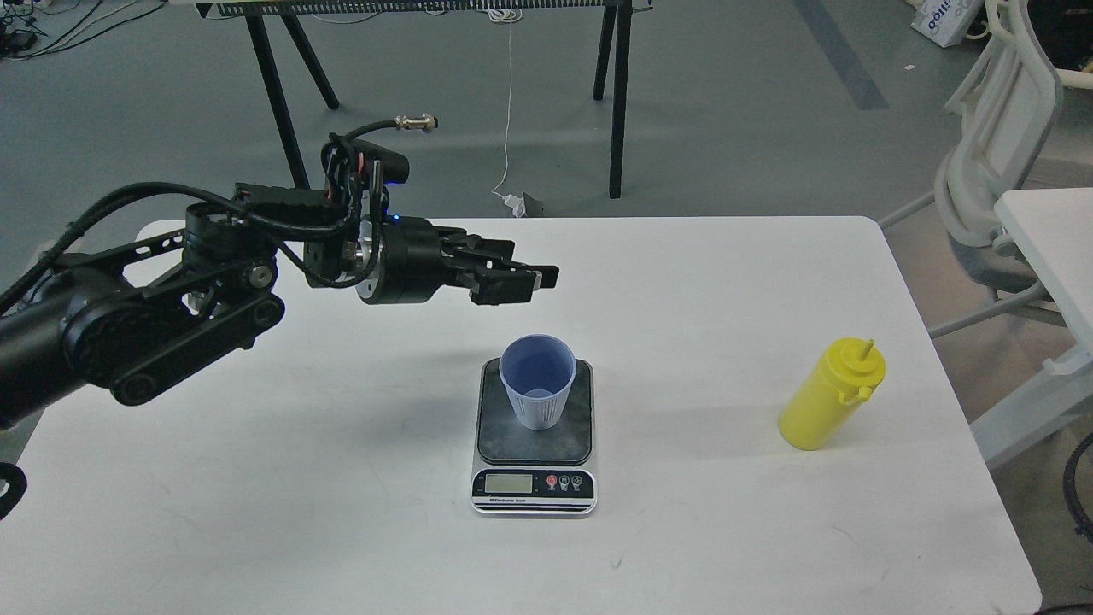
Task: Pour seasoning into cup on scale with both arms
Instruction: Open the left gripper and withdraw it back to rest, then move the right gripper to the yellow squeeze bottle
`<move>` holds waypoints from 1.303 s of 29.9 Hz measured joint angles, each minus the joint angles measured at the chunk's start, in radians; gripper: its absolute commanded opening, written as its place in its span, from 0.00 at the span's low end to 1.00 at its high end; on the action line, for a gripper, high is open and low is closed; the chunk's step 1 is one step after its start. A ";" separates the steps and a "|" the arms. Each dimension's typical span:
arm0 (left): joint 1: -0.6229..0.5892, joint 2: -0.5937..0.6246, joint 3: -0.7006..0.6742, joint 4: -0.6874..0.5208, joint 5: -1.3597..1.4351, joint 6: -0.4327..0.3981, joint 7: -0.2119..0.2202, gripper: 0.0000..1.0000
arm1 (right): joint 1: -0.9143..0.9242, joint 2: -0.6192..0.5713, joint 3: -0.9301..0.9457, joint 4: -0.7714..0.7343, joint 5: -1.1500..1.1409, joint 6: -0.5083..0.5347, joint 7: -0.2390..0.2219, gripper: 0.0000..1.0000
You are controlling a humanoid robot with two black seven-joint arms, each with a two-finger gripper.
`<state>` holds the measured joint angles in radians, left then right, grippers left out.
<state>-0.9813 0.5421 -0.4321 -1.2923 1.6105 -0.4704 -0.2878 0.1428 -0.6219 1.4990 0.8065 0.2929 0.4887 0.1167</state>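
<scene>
Seasoning bottle (830, 395) stands upright at the right side of the white table (341, 512), well apart from the scale (534, 436). On its dark plate you see the blue cup (538, 381) upright. Your left pincer (512, 278) hangs above and behind the cup, spread and holding nothing.

A matte black robot arm (171, 299) built from thick rounded links and a belt-like side cover. Loose black cables loop along its top, one ending in a silver metal connector (416, 124). Red wires and a small blue light show near a silver wrist ring. Its black left gripper (521, 280) has blocky fingers.
</scene>
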 measured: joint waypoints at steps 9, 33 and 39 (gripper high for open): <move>-0.048 0.007 -0.227 0.160 -0.464 0.046 -0.001 1.00 | -0.280 0.006 0.082 0.215 0.023 0.000 0.000 0.99; 0.043 0.000 -0.293 0.500 -1.773 0.062 0.003 1.00 | -0.785 0.157 -0.079 0.767 0.105 0.000 -0.013 0.99; 0.085 -0.009 -0.317 0.555 -1.789 0.053 0.006 1.00 | -0.605 0.223 -0.231 0.680 0.102 0.000 -0.010 0.98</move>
<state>-0.8962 0.5330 -0.7490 -0.7377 -0.1784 -0.4177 -0.2822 -0.4620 -0.3992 1.2684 1.4865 0.3948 0.4887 0.1064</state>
